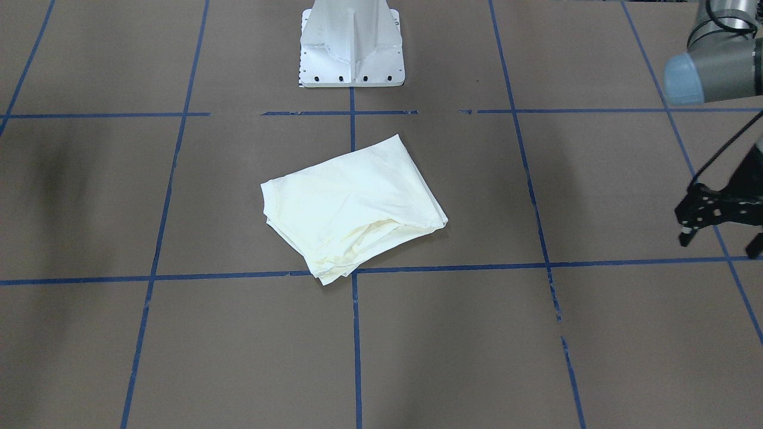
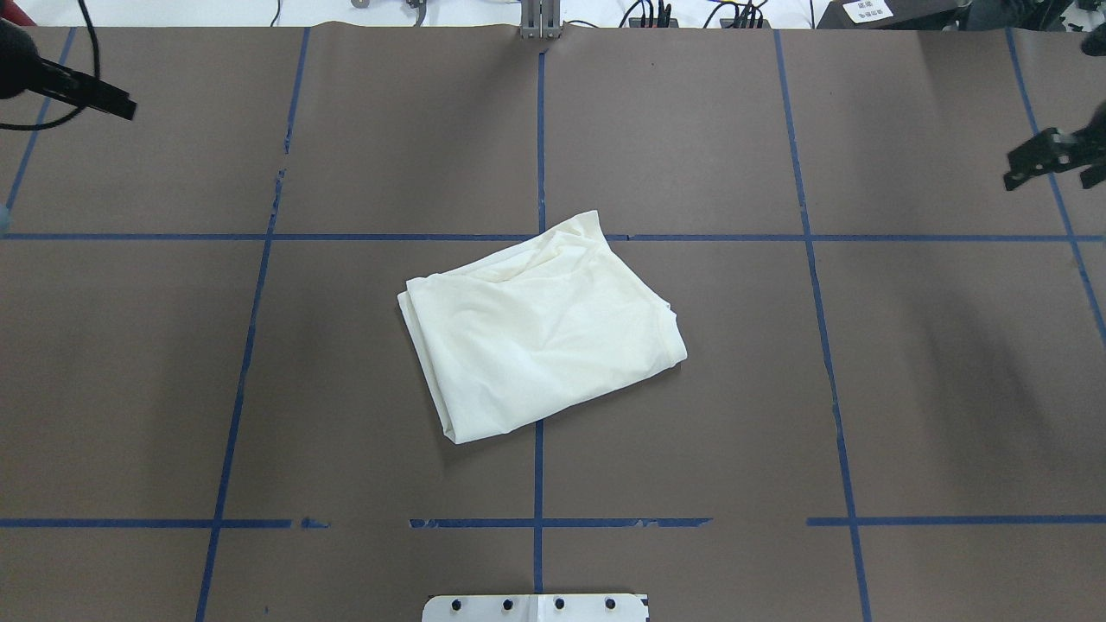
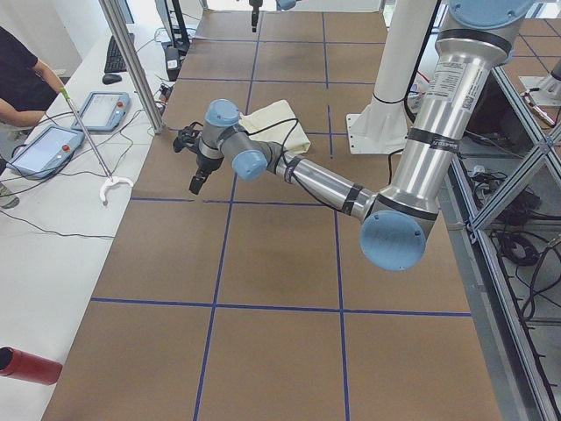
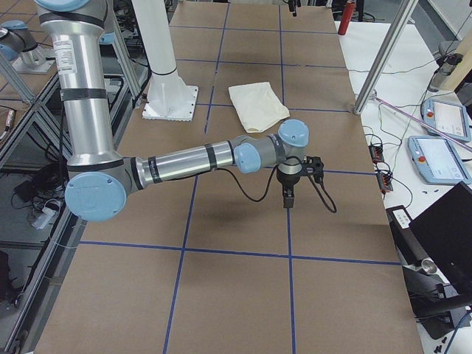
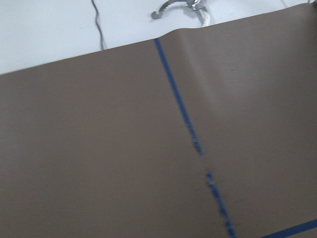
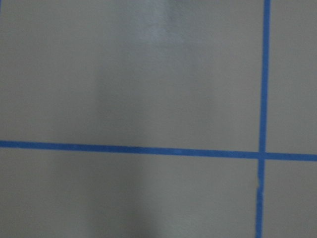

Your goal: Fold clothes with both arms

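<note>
folding is looking done: cream-white cloth t-shirt (image 2: 544, 337) is lying bundled; black left gripper (image 1: 719, 243) is hanging spread and empty, black right gripper (image 2: 1047, 177) seemingly likewise.

Folded cream-white T-shirt (image 2: 540, 333), plain side up, at table (image 2: 778, 415) centre; left arm (image 3: 324, 186), right arm (image 4: 184, 158) far aside

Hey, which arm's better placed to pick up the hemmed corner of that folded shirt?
Probably right. In the overhead view the hemmed corner of the shirt points toward the right gripper, which hovers open on that side. The left gripper hangs beyond the opposite edge.
</note>
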{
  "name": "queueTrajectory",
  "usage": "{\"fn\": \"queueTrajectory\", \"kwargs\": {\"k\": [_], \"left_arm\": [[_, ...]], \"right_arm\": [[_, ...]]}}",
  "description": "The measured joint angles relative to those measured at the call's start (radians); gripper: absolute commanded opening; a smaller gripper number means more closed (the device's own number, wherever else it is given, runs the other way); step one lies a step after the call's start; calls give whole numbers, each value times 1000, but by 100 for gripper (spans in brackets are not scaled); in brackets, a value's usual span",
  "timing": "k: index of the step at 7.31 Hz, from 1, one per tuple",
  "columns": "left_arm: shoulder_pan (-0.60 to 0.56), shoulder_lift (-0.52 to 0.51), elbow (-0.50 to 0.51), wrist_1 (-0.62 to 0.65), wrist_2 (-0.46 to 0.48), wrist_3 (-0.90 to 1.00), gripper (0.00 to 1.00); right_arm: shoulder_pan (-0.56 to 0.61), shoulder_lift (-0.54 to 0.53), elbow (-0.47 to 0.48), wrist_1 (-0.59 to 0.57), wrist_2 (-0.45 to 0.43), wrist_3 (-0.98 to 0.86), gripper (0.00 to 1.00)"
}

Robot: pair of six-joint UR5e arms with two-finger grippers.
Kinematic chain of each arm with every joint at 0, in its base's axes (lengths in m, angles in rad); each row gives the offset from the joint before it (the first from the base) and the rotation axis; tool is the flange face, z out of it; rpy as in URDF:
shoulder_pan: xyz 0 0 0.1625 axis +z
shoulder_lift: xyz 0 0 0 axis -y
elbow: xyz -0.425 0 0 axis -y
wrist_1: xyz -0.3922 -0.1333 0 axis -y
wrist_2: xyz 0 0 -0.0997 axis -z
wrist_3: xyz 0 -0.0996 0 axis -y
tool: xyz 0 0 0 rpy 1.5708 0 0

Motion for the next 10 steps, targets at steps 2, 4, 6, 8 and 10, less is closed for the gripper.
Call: {"fn": "queueTrajectory", "kwargs": {"k": [2, 4, 6, 8, 10], "left_arm": [[-142, 77, 7, 67, -33, 328, 100], [-208, 204, 4, 35, -113, 442, 100], [-217, 264, 105, -100, -148, 404, 100], [-218, 250, 223, -131, -159, 384, 100], [-222, 200, 165, 115, -161, 379, 100]], "right_arm": [[98, -105, 0, -1, 49, -183, 100], [151, -187, 2, 13, 75, -245, 100], [161, -209, 3, 25, 78, -247, 100], [162, -222, 25, 29, 85, -245, 100], [162, -228, 31, 30, 93, -243, 100]]}}
